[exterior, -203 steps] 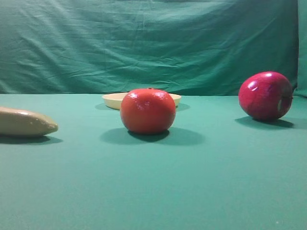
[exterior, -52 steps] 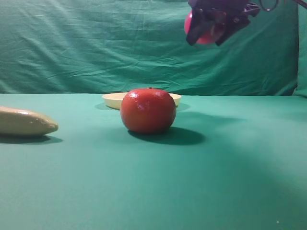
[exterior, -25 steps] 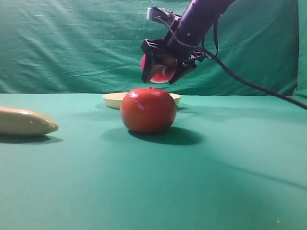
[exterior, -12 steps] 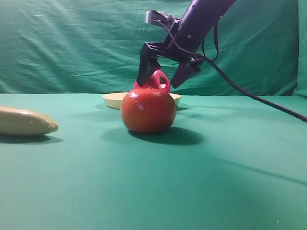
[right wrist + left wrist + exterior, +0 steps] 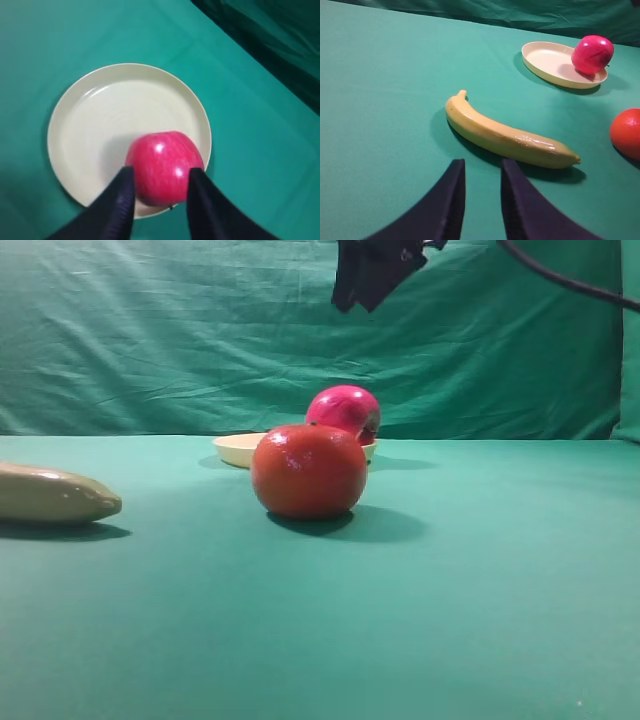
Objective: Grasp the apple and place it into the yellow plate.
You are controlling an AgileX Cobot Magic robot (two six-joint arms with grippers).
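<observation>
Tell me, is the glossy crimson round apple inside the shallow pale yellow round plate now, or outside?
Inside. The glossy crimson round apple rests on the shallow pale yellow round plate, near its rim; the right gripper is above, not holding it.

Low table view; wrists overhead

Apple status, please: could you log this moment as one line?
apple: in yellow plate, near rim | right gripper: open, above apple | left gripper: idle by banana

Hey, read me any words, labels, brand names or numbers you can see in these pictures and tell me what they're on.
None: no readable text in any view.
The apple, yellow plate, banana and orange-red fruit carry no labels.
The green cloth is unmarked.
</observation>
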